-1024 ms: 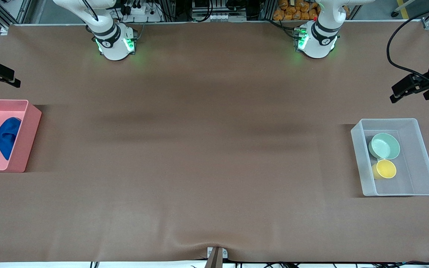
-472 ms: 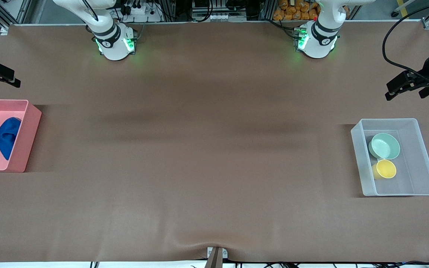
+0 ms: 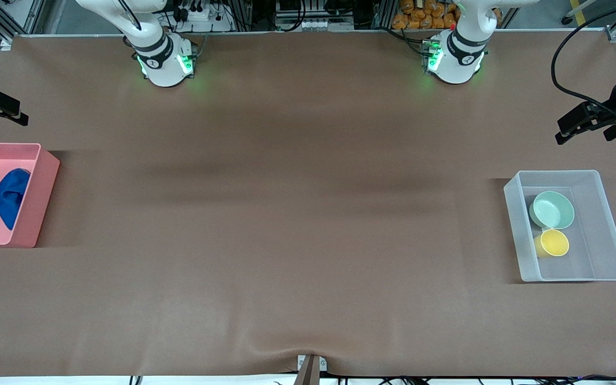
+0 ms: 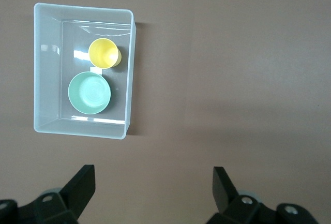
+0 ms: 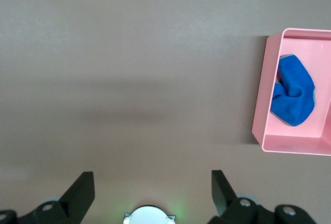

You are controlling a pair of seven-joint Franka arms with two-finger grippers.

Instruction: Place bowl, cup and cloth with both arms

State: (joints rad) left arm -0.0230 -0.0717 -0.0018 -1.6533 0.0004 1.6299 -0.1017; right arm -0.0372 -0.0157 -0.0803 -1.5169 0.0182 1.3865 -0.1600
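1. Mint-green glossy round bowl (image 3: 553, 209) stands close beside the bright yellow round cup (image 3: 554, 243) inside the clear plastic bin (image 3: 615, 251); the spread left gripper (image 4: 153, 182) could knock one reaching the other.
2. Royal-blue fabric cloth (image 3: 10, 195) lies bunched in the pink plastic bin (image 3: 40, 198); the spread right gripper (image 5: 152, 182), above bare table, may snag only a fold.

The front view looks down from high across the table (image 3: 308, 214), facing both arm bases along its top edge, and takes in the whole tabletop. The left wrist view looks straight down from well above, past the spread fingers of the left gripper (image 4: 152, 190), onto the clear bin (image 4: 129, 74), which the front view also shows. The right wrist view looks down likewise past the right gripper (image 5: 152, 190), sharing the pink bin (image 5: 261, 105) with the front view.
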